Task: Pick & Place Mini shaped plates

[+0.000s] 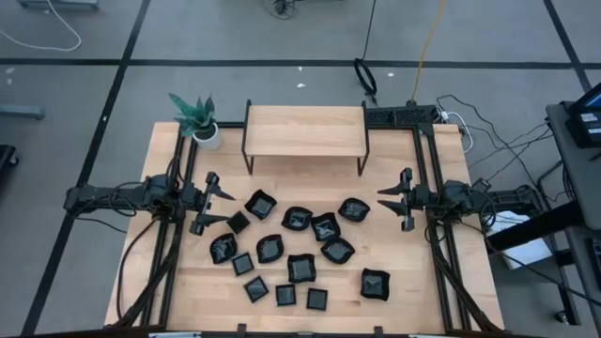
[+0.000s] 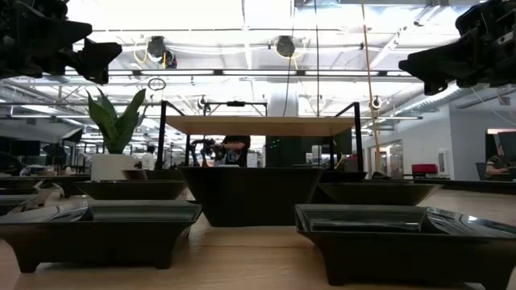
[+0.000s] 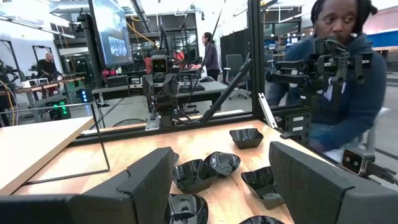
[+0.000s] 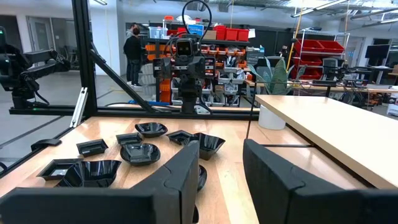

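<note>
High view: plates point(image 1: 299, 246) scattered mid-table, between my two arms, shelf point(image 1: 304, 131) beyond them at far side. Left gripper point(image 1: 218, 201) at left edge, raised, fingers spread, nothing in them; nearest plate point(image 1: 238, 223) just beside it, toward near side. Right gripper point(image 1: 395, 200) at right edge, raised, fingers parted, empty; closest plate point(image 1: 354, 210) near it, to left. Plates look glossy, stiff, light, likely slippery and chippable. Best hold, I judge: pinch one rim wall, inner and outer face.
</note>
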